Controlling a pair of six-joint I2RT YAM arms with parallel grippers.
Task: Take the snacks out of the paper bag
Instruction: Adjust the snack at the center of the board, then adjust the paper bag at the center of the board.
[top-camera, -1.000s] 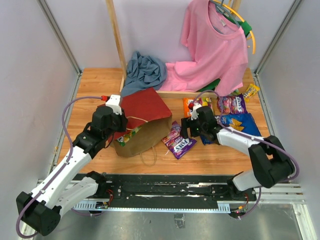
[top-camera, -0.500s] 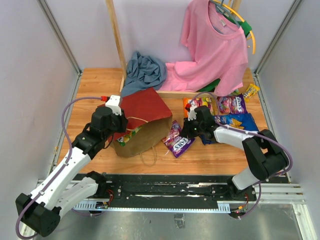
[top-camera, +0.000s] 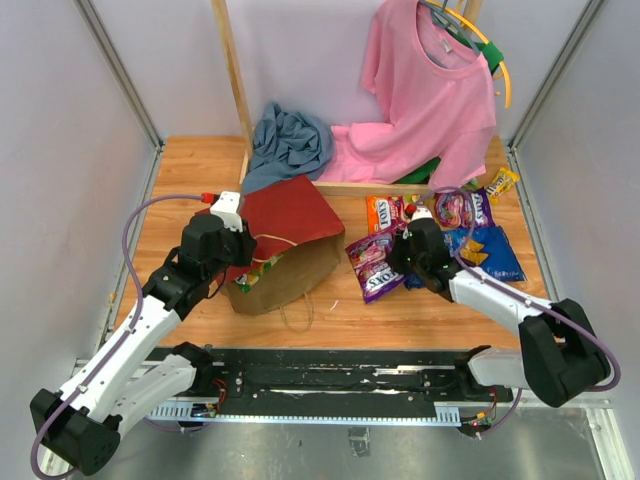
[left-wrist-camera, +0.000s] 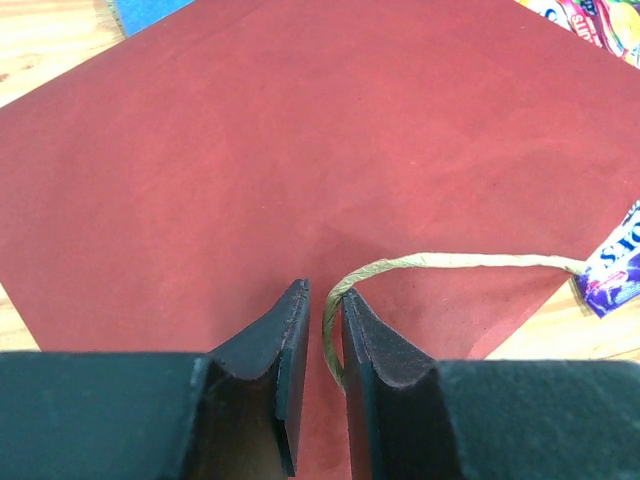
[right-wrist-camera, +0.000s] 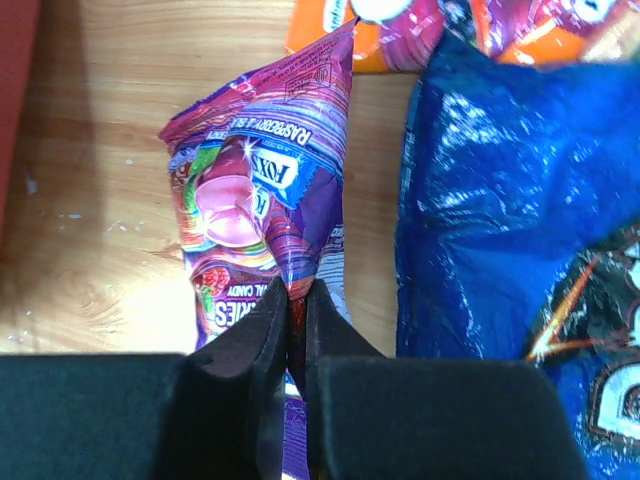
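Observation:
The paper bag (top-camera: 290, 215) lies on its side, red face (left-wrist-camera: 300, 150) up, mouth toward the near side. Green-yellow packets (top-camera: 258, 272) show in that mouth. My left gripper (top-camera: 235, 262) sits at the bag's upper lip; its fingers (left-wrist-camera: 322, 295) stand narrowly apart with the twine handle (left-wrist-camera: 450, 262) looped between them. My right gripper (top-camera: 397, 262) is shut (right-wrist-camera: 297, 290) on the edge of a purple candy packet (right-wrist-camera: 260, 190), which hangs just right of the bag (top-camera: 372, 262). Beside it lies the blue Doritos bag (top-camera: 485, 250) (right-wrist-camera: 500, 200).
An orange packet (top-camera: 383, 212), another purple packet (top-camera: 462, 208) and a yellow one (top-camera: 502, 182) lie at the back right. A pink shirt (top-camera: 430, 90) hangs behind, next to a blue-grey cloth (top-camera: 290, 140) and a wooden post (top-camera: 232, 70). A loose twine loop (top-camera: 297, 318) trails toward the near edge.
My right gripper went from open to shut on the purple packet and has carried it right and back, away from the bag. The left arm has barely moved.

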